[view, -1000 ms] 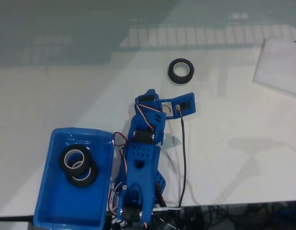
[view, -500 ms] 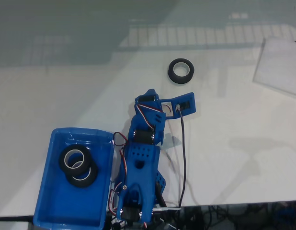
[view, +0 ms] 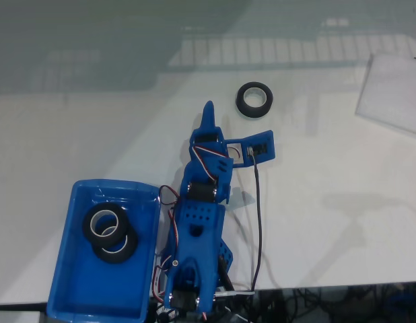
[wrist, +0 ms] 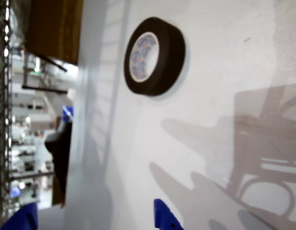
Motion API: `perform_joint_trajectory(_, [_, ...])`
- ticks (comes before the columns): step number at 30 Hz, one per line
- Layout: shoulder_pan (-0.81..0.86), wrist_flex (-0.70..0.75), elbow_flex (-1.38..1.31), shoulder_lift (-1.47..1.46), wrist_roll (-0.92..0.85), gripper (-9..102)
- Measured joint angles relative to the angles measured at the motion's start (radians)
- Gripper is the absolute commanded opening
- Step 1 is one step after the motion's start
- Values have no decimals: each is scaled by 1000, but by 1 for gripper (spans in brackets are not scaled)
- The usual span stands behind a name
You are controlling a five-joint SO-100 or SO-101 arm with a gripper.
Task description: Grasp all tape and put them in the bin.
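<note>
One black roll of tape (view: 254, 99) lies alone on the white table, up and to the right of my gripper (view: 211, 122) in the fixed view. In the wrist view this tape (wrist: 155, 56) has a whitish printed core and sits well ahead of my gripper (wrist: 93, 220). The two blue fingertips (wrist: 162, 219) stand far apart, so the gripper is open with nothing between them. The blue bin (view: 73, 289) sits at the lower left beside the arm's base. Two more rolls of tape (view: 102, 223) lie overlapping inside it.
A translucent sheet (view: 393, 94) lies at the table's right edge. A black cable (view: 258, 222) runs from the wrist camera mount (view: 260, 147) back to the arm's base. The table's front edge (view: 329, 286) is just below the base.
A blue finger now sticks out from the front of the gripper, pointing up the table toward the lone tape. The arm and all tape rolls have stayed put.
</note>
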Motion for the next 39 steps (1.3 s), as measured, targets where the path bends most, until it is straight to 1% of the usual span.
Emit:
perform_joint_trajectory(3, [28,-52,-6,-77,20,34])
perform_joint_trajectory(5, [38,-72,-58,-212,43,34])
perform_joint_trajectory(9, [83,-72,-298,-540,114,34])
perform_joint_trajectory(13, [112,0,-627,-922,173,34])
perform_joint_trajectory(17, [155,91,-945,-1269,195,34])
perform_joint_trajectory(22, [202,156,-1210,-1575,199,34])
perform_joint_trajectory(29, [215,270,-1463,-1870,179,33])
perform_joint_trajectory(39, [209,341,-1598,-2054,153,30])
